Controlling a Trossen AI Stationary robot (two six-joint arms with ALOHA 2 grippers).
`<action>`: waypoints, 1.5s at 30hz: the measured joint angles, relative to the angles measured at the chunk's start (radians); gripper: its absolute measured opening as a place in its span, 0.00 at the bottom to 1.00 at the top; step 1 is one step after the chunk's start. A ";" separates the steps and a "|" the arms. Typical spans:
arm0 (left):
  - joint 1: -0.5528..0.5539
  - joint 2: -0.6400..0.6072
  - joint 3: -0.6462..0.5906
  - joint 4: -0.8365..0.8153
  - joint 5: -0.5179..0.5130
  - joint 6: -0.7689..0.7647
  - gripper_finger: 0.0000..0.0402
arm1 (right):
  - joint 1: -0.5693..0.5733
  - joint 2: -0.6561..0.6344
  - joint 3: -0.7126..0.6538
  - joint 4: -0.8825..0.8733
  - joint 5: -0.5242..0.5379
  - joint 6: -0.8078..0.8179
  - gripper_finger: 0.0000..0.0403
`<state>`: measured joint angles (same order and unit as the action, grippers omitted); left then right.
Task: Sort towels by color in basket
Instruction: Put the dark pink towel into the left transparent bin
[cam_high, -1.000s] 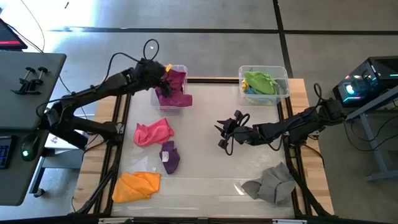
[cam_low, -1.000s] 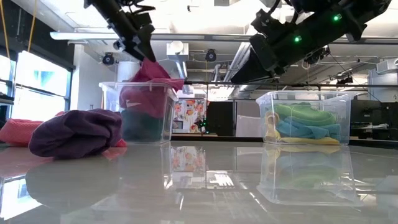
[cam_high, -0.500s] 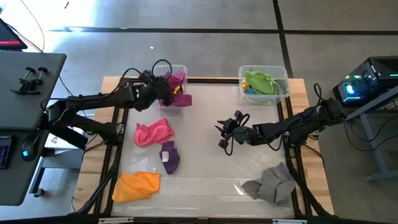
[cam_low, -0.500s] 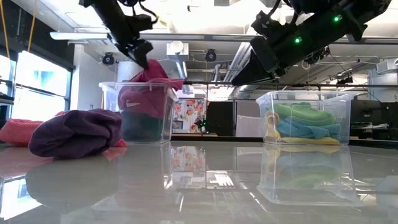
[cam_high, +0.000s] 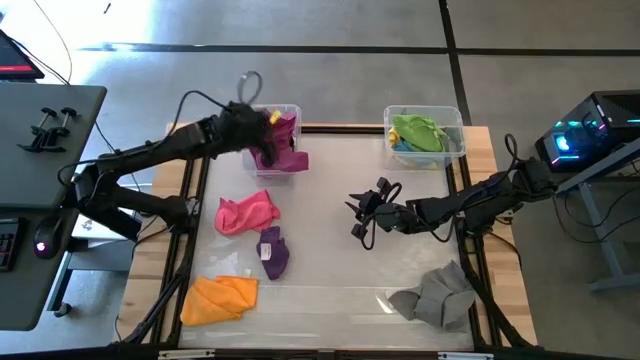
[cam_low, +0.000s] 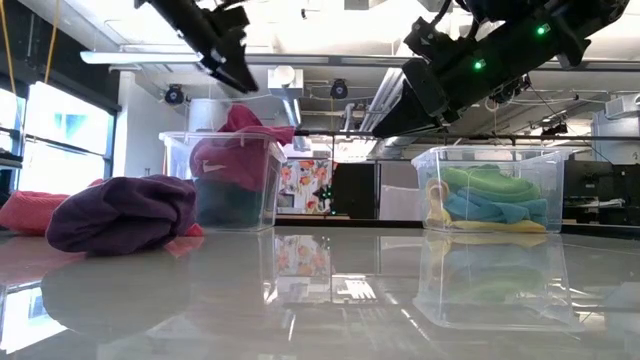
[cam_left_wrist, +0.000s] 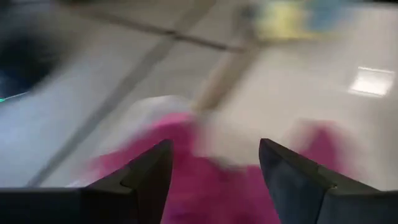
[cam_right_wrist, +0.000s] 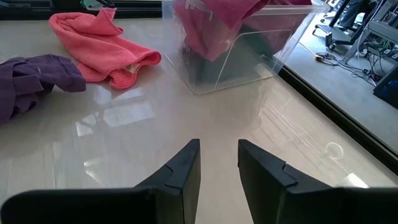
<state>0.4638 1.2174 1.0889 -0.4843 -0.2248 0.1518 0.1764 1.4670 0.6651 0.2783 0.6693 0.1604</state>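
Note:
My left gripper (cam_high: 262, 124) hovers open just above the left clear bin (cam_high: 293, 108), clear of the magenta towel (cam_high: 283, 152) that fills the bin and hangs over its near rim. In the left wrist view the magenta towel (cam_left_wrist: 205, 193) lies below the open fingers. A dark green cloth (cam_low: 225, 200) sits under it in the bin. My right gripper (cam_high: 356, 214) waits mid-table, open by a narrow gap (cam_right_wrist: 219, 163). Pink (cam_high: 246, 212), purple (cam_high: 271, 252), orange (cam_high: 218, 298) and grey (cam_high: 435, 295) towels lie on the table.
The right clear bin (cam_high: 455, 122) at the far right holds light green, yellow and light blue towels (cam_high: 418, 133). Bare tabletop lies between the two bins and around my right gripper. Wooden table edges frame the glossy surface.
My left gripper shifted a little over the left bin and now stands at about the same height above the magenta towel. The towel stays draped in the bin. The right arm kept still.

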 joint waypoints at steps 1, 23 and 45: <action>-0.014 0.007 -0.011 0.006 0.101 0.024 0.55 | 0.000 0.000 0.000 0.000 0.000 0.000 0.25; -0.229 0.205 -0.114 0.134 -0.161 0.114 0.28 | 0.000 0.000 0.000 0.002 0.000 0.000 0.25; -0.175 0.113 -0.114 0.163 -0.450 0.066 0.00 | 0.000 0.000 0.000 -0.009 0.000 0.004 0.25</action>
<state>0.2888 1.3300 0.9745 -0.3215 -0.6746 0.2183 0.1764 1.4670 0.6647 0.2693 0.6689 0.1642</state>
